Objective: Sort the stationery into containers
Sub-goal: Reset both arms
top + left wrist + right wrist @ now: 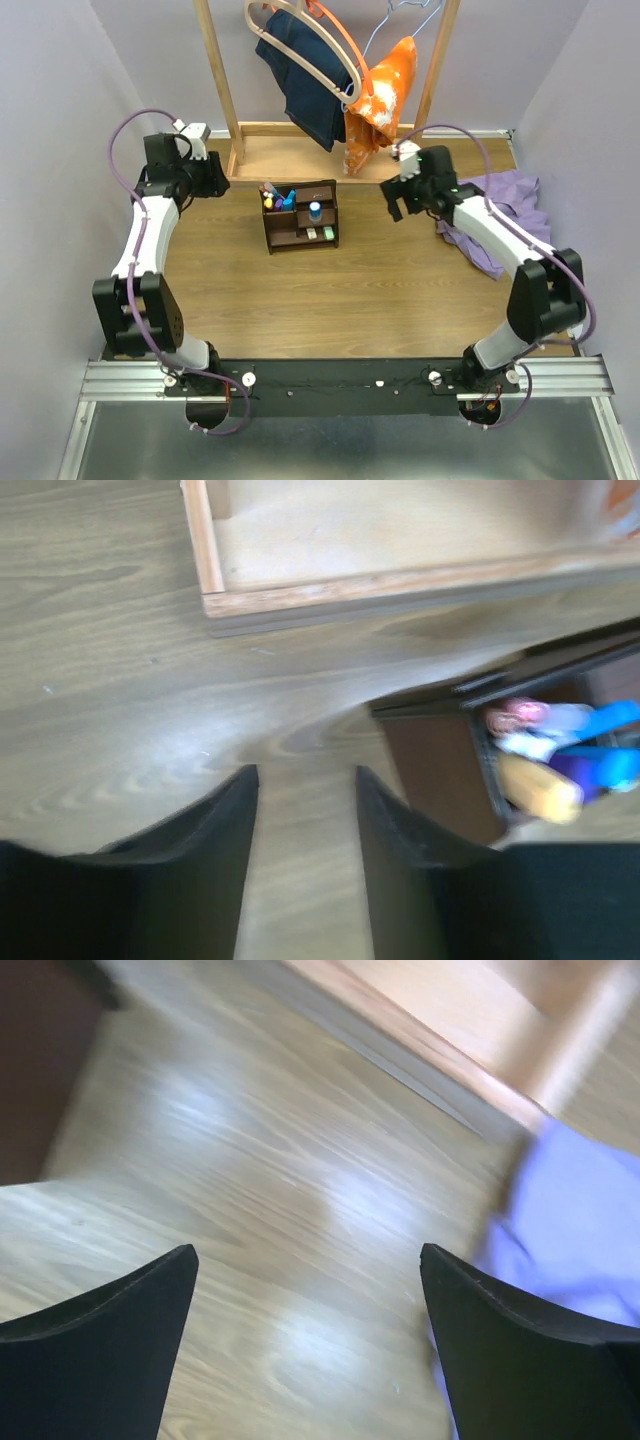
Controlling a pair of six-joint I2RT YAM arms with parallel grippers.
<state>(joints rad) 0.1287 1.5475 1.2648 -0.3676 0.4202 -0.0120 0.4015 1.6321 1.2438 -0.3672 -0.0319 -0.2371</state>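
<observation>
Your organizer stands on the desk toward the far edge, about midway between the left and right edges. Pens stand in its left upright slot, with a capped item in the compartment to their right. The clothes rack sits behind it along the far edge. A crumpled cloth lies against the right edge near the far right corner.

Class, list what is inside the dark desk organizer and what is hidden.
The desk organizer holds upright pens with pink, yellow and blue ends at its left, a blue-capped item mid-right, and small greenish pieces lower down. The pens' lower parts are hidden by its walls.
</observation>
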